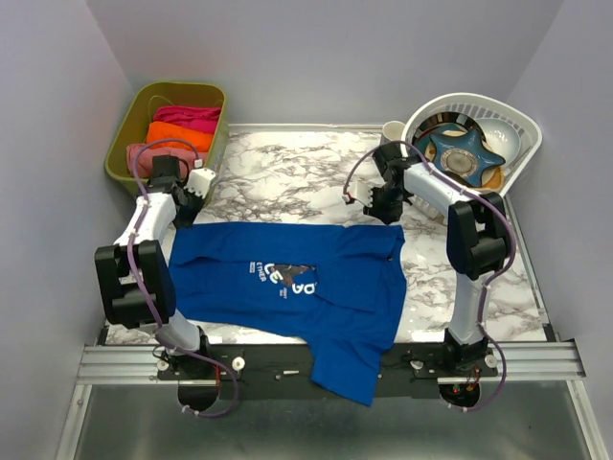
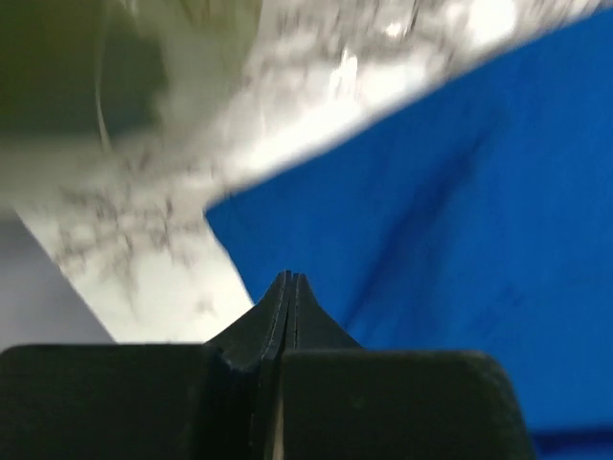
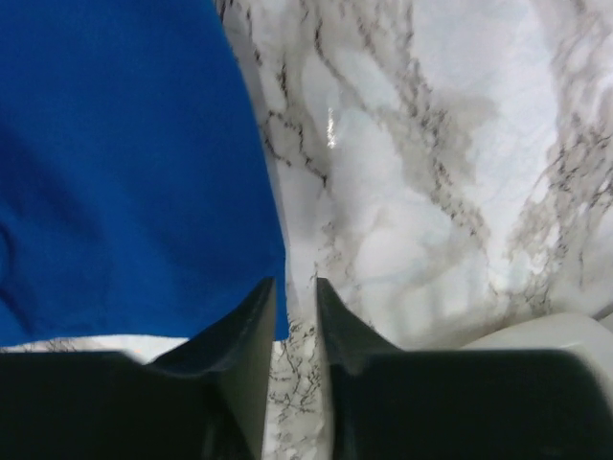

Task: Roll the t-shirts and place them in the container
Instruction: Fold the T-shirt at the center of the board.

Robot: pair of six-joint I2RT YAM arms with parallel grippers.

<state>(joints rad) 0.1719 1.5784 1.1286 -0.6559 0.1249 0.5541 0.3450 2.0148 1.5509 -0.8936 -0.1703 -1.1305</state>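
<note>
One royal-blue t-shirt [image 1: 316, 278] lies spread on the marble counter [image 1: 287, 172] in the top view, its near part hanging over the near edge. The left pincer [image 1: 199, 182] is at its far left corner and the right pincer [image 1: 376, 203] at its far right corner. In the left wrist view, the left pincer is pressed shut and empty over the shirt's corner. In the right wrist view, the right pincer is narrowly parted and empty at the shirt's edge.

The t-shirt [image 1: 354, 287] lies on the table [image 1: 287, 172], bin [image 1: 129, 129] behind its left, basket [image 1: 469, 99] behind its right.
</note>
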